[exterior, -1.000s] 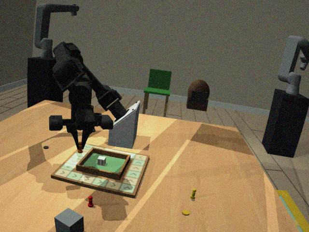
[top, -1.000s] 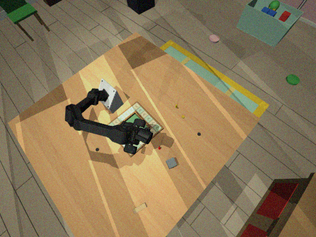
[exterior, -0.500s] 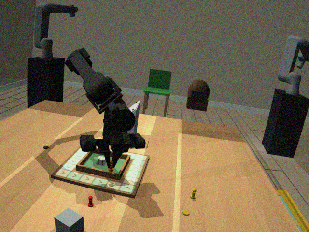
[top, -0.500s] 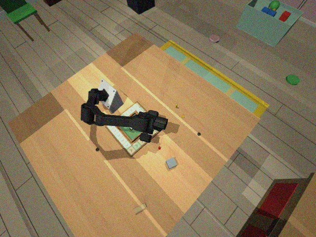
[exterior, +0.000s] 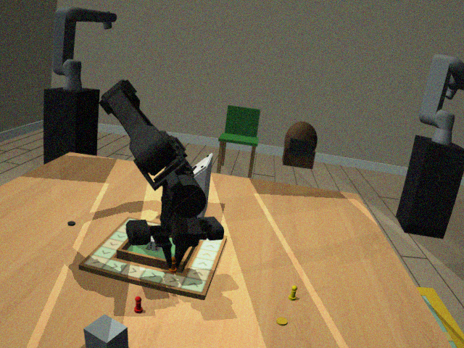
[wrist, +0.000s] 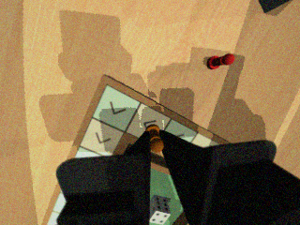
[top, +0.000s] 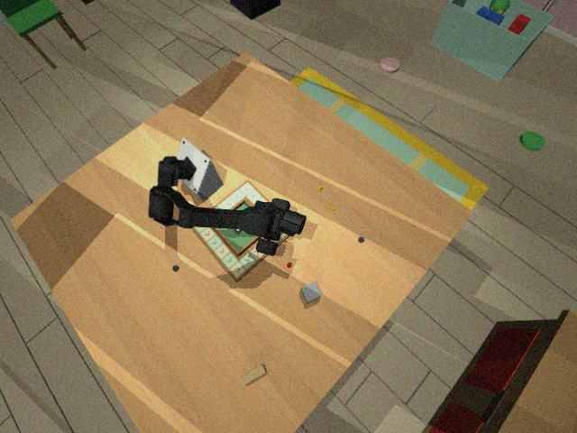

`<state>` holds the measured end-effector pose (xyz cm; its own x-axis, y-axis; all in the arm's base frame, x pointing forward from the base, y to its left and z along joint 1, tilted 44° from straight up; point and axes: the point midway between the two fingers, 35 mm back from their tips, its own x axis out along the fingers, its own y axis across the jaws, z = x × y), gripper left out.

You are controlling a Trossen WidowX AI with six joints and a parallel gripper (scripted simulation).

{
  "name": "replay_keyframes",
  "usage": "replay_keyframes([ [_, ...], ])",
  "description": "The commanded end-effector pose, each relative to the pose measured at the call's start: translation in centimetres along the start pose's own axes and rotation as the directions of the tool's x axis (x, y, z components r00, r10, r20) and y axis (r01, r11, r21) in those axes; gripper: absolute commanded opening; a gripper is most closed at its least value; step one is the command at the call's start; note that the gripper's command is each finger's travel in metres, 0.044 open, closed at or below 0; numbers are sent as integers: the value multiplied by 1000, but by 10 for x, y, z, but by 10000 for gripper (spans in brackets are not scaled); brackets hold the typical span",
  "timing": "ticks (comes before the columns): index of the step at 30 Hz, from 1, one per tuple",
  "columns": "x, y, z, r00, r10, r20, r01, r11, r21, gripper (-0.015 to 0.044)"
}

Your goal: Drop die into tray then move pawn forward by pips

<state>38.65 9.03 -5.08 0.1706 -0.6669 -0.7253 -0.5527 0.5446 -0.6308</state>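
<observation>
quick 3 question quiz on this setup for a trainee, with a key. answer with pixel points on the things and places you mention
1. Multiple choice: what is between the fingertips of the claw point(top: 279, 233) point(exterior: 172, 267) point(wrist: 156, 137)? a) the red pawn b) the orange-brown pawn c) the die
2. True or false: the die point(exterior: 152, 245) point(wrist: 160, 211) is in the tray.
3. Fill in: the pawn standing near the flat yellow disc point(top: 332, 207) point(exterior: 281, 320) is coloured ____.

Key: 1 b; 2 true; 3 yellow
</observation>
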Motion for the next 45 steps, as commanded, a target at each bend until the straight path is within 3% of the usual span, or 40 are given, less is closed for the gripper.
replay_keyframes([
  [1, 12, 3, -4, 1000, -1, -15, 1, 1000, -14, 0],
  [23, 29, 3, -4, 1000, -2, -16, 2, 1000, -14, 0],
  [33, 20, 1, 0, 1000, -1, -2, 1, 1000, -2, 263],
  [37, -24, 1, 1, 1000, 0, -14, 0, 1000, -13, 367],
  [39, -27, 1, 0, 1000, 0, -15, 0, 1000, -14, 420],
  [45, -40, 5, -6, 1000, 3, -13, -3, 1000, 6, 440],
])
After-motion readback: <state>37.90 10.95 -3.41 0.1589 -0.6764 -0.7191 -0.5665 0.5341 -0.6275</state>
